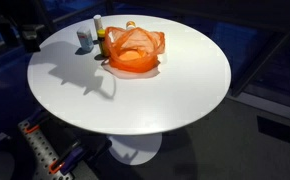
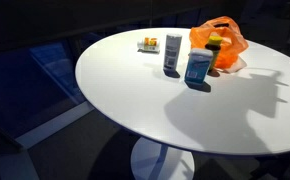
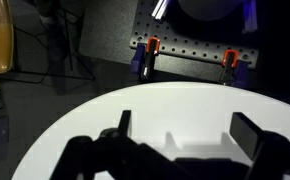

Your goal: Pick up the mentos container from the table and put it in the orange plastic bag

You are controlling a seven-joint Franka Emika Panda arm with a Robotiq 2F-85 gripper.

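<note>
The round white desk (image 1: 170,100) carries everything. The orange bag (image 1: 135,50) sits toward its far side, crumpled and gaping upward; in an exterior view its hollow shows only orange plastic. In an exterior view (image 2: 217,40) a yellow and dark shape shows at the bag, but whether it lies inside or stands behind cannot be told.

The pincer (image 3: 185,135) appears in the wrist view, as a dark outline low in the frame above bare desk. Its fingers (image 3: 250,135) are spread wide with nothing between them.

A yellow bottle (image 1: 99,38) stands upright just beside the bag. A white bottle (image 2: 173,52) stands upright near the bag. The mentos tub (image 2: 197,67), blue and white, stands upright on the desk beside the white bottle, close in front of the bag and outside it. A small bottle (image 2: 148,44) lies apart from these.
</note>
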